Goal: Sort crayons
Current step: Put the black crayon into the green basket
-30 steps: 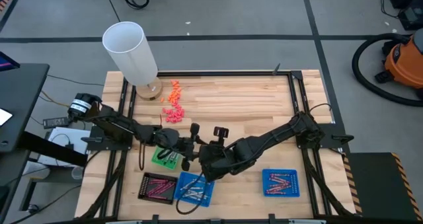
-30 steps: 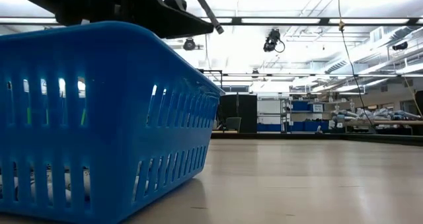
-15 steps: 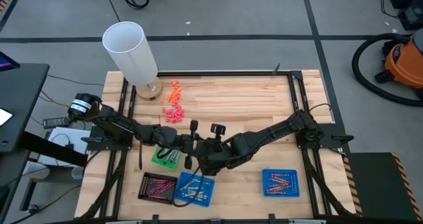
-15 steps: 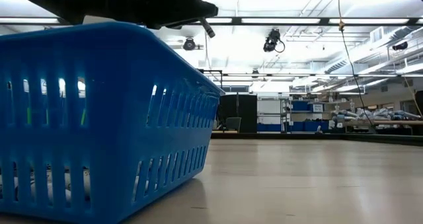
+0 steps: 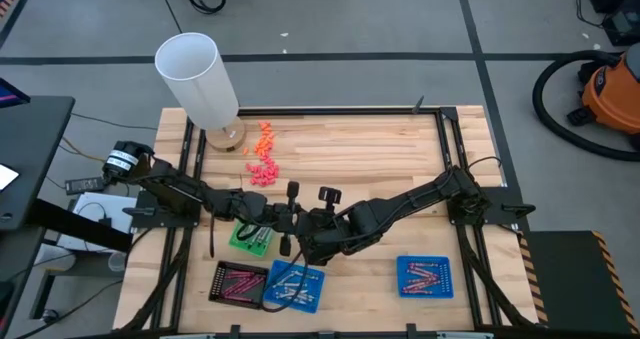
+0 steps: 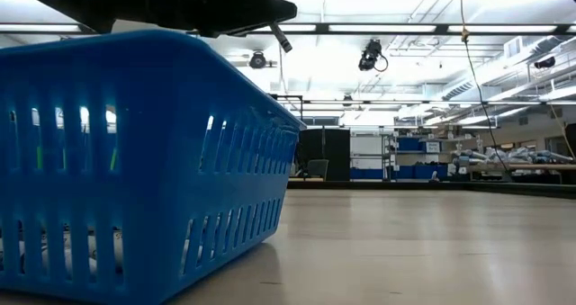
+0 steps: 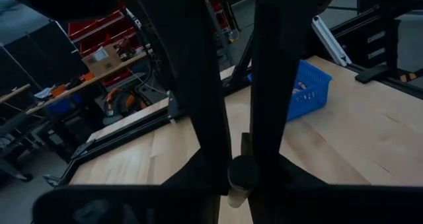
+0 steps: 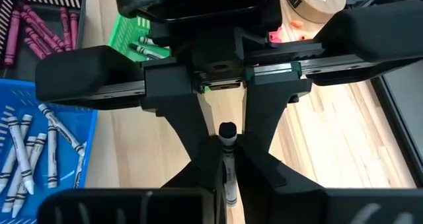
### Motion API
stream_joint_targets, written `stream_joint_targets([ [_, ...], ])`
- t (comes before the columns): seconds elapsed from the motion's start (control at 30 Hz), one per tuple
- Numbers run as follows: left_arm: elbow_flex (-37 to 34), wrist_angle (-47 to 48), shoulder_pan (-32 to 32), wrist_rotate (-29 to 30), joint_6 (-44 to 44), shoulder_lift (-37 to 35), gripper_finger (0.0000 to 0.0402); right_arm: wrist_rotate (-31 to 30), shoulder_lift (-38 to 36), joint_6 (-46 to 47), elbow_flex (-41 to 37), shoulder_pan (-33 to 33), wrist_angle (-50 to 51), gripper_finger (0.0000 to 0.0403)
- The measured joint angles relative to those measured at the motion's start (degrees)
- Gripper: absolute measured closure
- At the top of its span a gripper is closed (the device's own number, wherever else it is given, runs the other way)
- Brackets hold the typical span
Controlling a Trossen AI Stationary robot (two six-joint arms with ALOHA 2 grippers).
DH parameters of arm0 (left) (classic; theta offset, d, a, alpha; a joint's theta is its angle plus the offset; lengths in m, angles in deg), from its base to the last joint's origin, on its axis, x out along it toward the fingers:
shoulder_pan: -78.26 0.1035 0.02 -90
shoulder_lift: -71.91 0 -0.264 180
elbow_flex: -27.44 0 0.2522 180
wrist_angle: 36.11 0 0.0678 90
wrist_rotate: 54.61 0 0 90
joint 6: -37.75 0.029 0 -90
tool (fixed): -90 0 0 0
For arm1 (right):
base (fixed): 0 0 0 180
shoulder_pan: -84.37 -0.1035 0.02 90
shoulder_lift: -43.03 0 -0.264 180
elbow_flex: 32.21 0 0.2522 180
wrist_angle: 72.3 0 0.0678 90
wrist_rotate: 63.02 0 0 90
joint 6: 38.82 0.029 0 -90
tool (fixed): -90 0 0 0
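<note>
A silvery-grey crayon (image 8: 228, 159) stands endwise between the fingers of the right gripper (image 8: 227, 151), which is clamped on it above the wooden surface (image 5: 380, 159), just beside the blue tray (image 5: 297, 285) of grey crayons. The left gripper (image 7: 239, 178) meets it there, its fingers pinched on the same crayon's pale end (image 7: 241, 181). Maroon crayons fill the black tray (image 5: 238, 283); pinkish-red ones lie in the far blue tray (image 5: 425, 276).

Low view's left filled by a blue basket (image 6: 135, 161), its contents partly hidden, arm (image 6: 162, 4) cropped at the top edge, crayon (image 8: 228, 164) partly pinched from sight (its dark tip and pale body show), left wrist view's bottom blurred.
</note>
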Motion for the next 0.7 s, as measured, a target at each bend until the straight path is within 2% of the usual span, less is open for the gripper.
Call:
stream_joint_targets([
  [0.17,0.0,0.98,0.47,0.83,0.25,0.0,0.0352,0.35,0.03,-0.67,-0.09,0.02,0.04,0.034],
  [0.43,0.02,3.56,1.87,1.43,0.51,-0.04,0.0359,0.52,-0.86,-0.07,-0.09,-0.13,4.92,0.0267],
  [0.7,0.02,5.77,6.05,1.36,0.66,-0.04,0.0374,-6.27,-0.85,-2.95,-0.46,0.72,11.75,0.0217],
])
